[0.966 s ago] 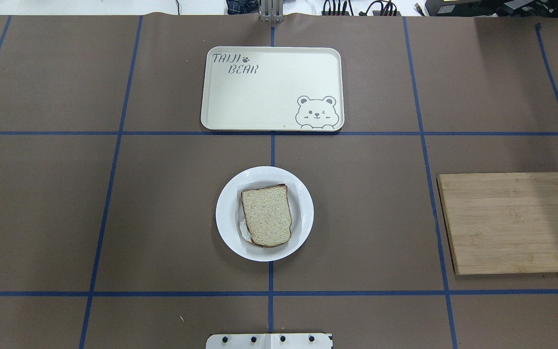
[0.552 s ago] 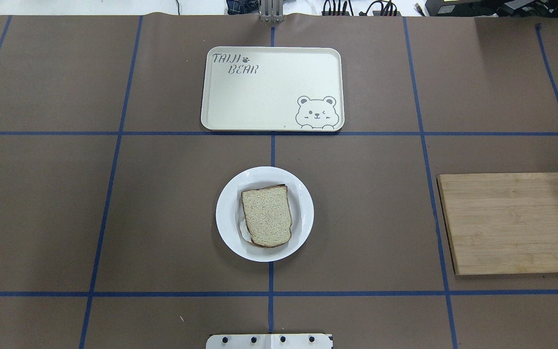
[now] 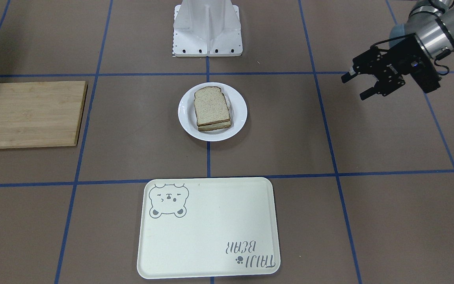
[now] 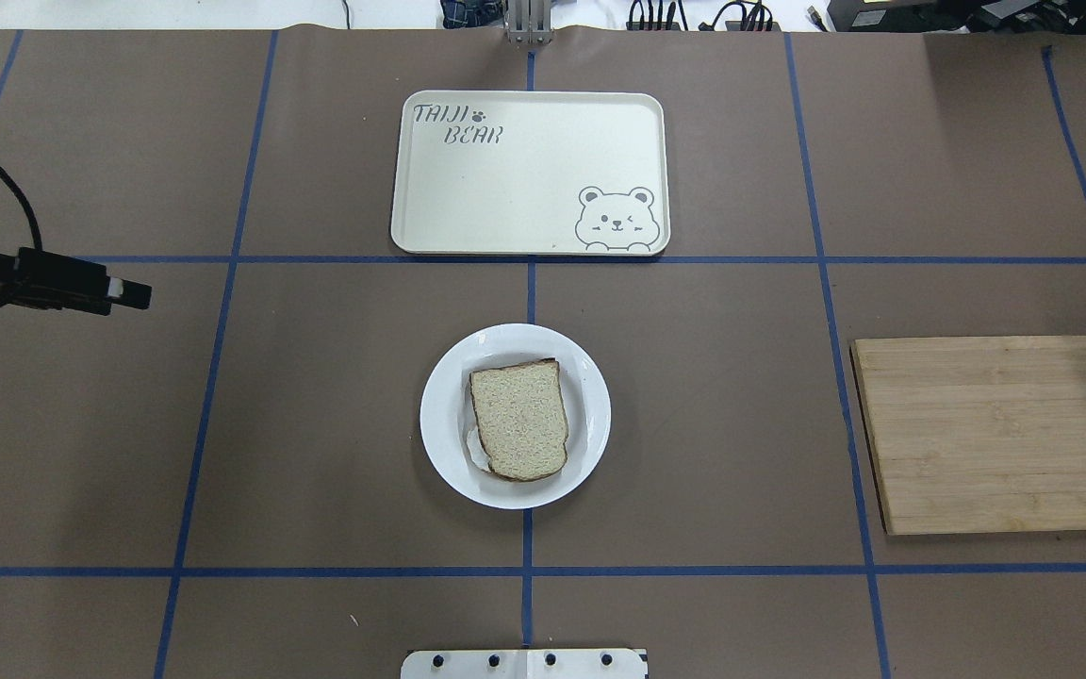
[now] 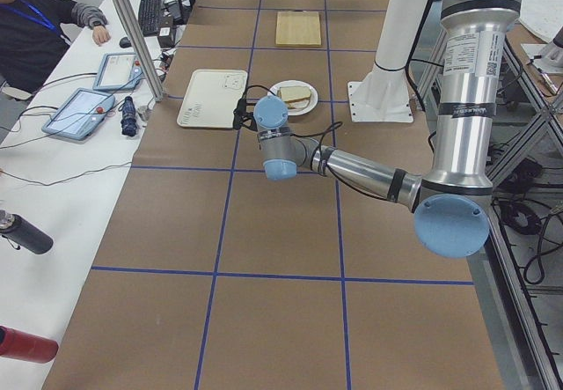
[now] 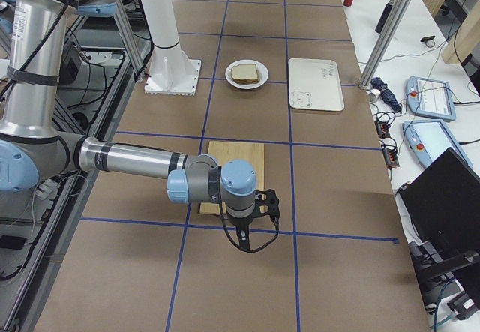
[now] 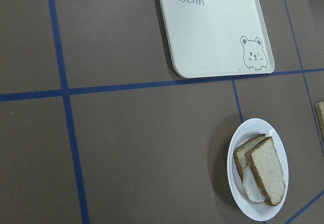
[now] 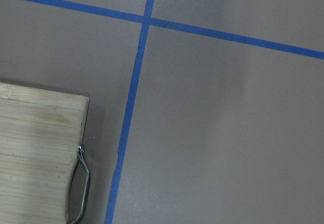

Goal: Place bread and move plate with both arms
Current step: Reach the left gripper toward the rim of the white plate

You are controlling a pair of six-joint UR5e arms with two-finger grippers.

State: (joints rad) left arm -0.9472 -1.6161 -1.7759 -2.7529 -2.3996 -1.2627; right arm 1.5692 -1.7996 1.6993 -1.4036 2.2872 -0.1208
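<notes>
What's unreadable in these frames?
- right gripper: out of frame in the overhead and front views; the exterior right view shows it open.
- Under the bread: in the overhead view the top slice covers all but a white sliver on the plate.
- cutting board handle: overhead, cut by the right edge.

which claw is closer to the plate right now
Left. The left claw hangs to the left of the plate; the right claw is farther off, out by the far end of the cutting board on the other side.
</notes>
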